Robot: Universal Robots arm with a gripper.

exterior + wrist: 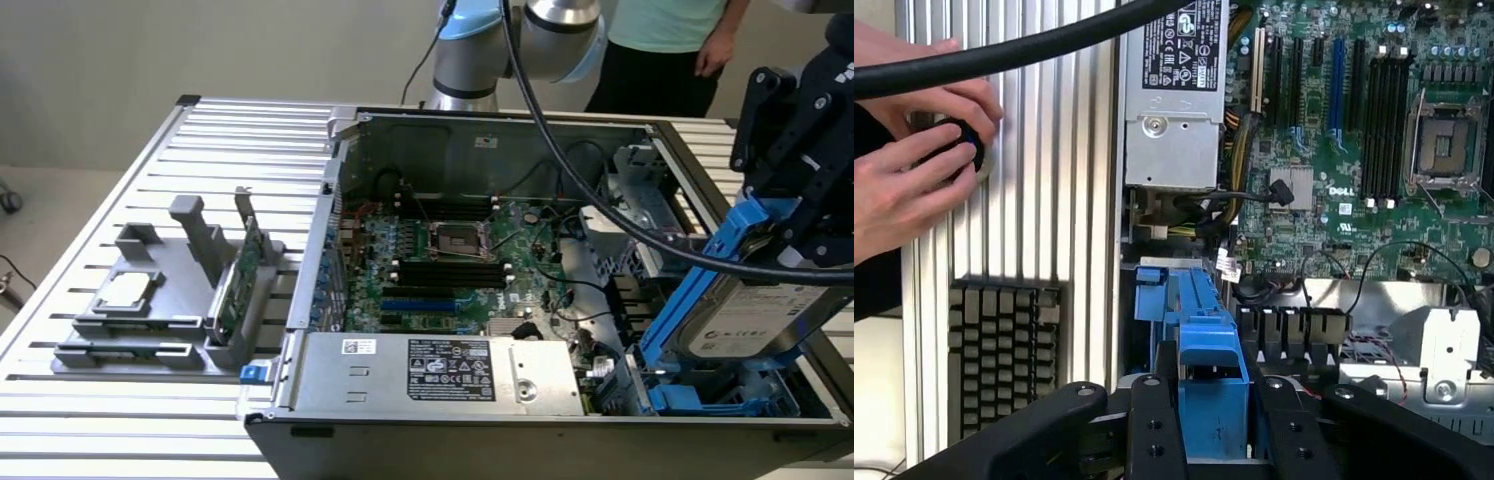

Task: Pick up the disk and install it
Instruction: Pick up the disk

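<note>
slatted aluminium table (134, 180) carrying an open computer case (467, 140), laid on its side so that you reach its inside from above. at the exterior view's right, the gripper (790, 235) is clamped on the disk (754, 315), with its fingers pressing the blue carrier from both sides. you hold the disk by the frame, probably to spare the label face and the drive body. the disk hangs steeply tilted, lower end down over the drive bay (694, 400), a posture that suits sliding it between the bay's blue rails. whether it touches them cannot be told, and it is not yet seated. contents of the case: motherboard (454, 260) in the middle, power supply (447, 368) on the near side, drive bay at the right. a black cable (587, 190) from the arm crosses above the board. on the exterior view's left, close beside the case, a grey fixture (147, 330) holds a small square chip (127, 290) lying flat and a green card (240, 290) on edge. a person (667, 40) stands at the far side.
</note>
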